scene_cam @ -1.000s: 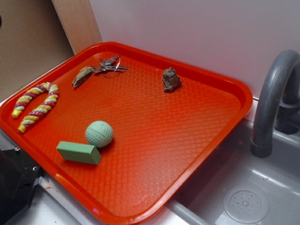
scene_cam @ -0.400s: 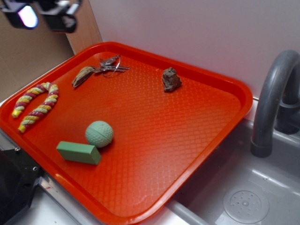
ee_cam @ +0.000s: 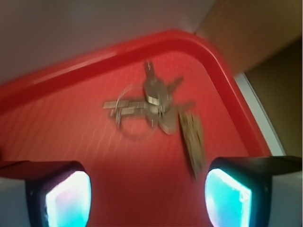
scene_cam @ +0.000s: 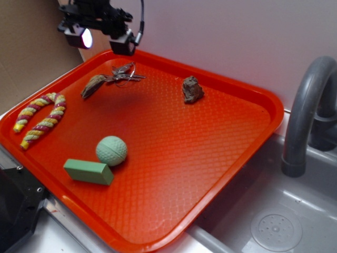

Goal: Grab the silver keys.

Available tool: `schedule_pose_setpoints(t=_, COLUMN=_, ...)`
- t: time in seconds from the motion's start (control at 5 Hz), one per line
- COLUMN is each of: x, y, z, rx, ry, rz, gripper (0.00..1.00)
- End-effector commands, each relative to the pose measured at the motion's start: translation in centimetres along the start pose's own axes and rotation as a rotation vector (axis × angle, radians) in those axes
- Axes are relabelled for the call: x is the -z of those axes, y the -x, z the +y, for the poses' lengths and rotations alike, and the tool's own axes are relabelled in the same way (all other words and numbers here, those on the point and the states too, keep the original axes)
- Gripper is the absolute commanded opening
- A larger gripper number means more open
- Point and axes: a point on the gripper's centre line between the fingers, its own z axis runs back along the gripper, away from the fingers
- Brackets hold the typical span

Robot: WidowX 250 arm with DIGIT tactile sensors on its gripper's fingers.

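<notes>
Filling most of the exterior view, a large orange-red plastic tray (scene_cam: 210,153) with a raised rim and a fine diamond texture served as the surface for everything else. Beyond the tray's right edge lay a grey sink basin (scene_cam: 295,211) with a curved grey faucet (scene_cam: 308,105) rising over it.

Above the tray's far left corner hung the black WidowX gripper (scene_cam: 100,38), its jaws spread apart, each of its fingers (scene_cam: 80,38) glowing pale blue-white at the tip; in the wrist view the two pads sat at the bottom corners with open tray between them, touching nothing.

On the tray, near its left rim, a yellow, pink and maroon twisted rope bent into a horseshoe (scene_cam: 41,117) lay flat. Towards the tray's near left edge sat a green rectangular block (scene_cam: 88,171), and touching its far right end was a pale green dimpled ball (scene_cam: 111,150). A brown lumpy rock (scene_cam: 192,89) stood near the tray's far rim, well apart from the rest.

Close to the tray's far left corner lay a brown elongated bark-like piece (scene_cam: 93,85), and just beside its right end, the small bunch of dull silver keys on a thin wire ring (scene_cam: 125,75) lay flat, below the gripper and apart from it. The wrist view, somewhat blurred, showed the keys (ee_cam: 147,106) fanned out with the bark piece (ee_cam: 191,137) touching or nearly touching them.
</notes>
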Motion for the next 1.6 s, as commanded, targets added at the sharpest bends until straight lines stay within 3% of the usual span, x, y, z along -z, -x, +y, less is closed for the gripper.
schedule_pose_setpoints(t=0.0, x=3.3, y=-3.5, z=1.7, rx=-0.047, ry=-0.037, rz=-0.042, gripper=1.0)
schedule_pose_setpoints(t=0.4, x=4.3, y=-4.0, z=-2.0, rx=0.02, ry=0.03, rz=-0.055, gripper=1.0)
schedule_pose_setpoints(t=0.6, x=5.3, y=-3.7, z=-2.4, rx=0.04, ry=0.015, rz=-0.03, gripper=1.0)
schedule_pose_setpoints(t=1.0, x=5.1, y=-3.2, z=-3.0, rx=0.062, ry=0.043, rz=-0.029, gripper=1.0)
schedule_pose_setpoints(t=1.4, x=6.7, y=-1.7, z=-1.5, rx=0.087, ry=-0.005, rz=0.044, gripper=1.0)
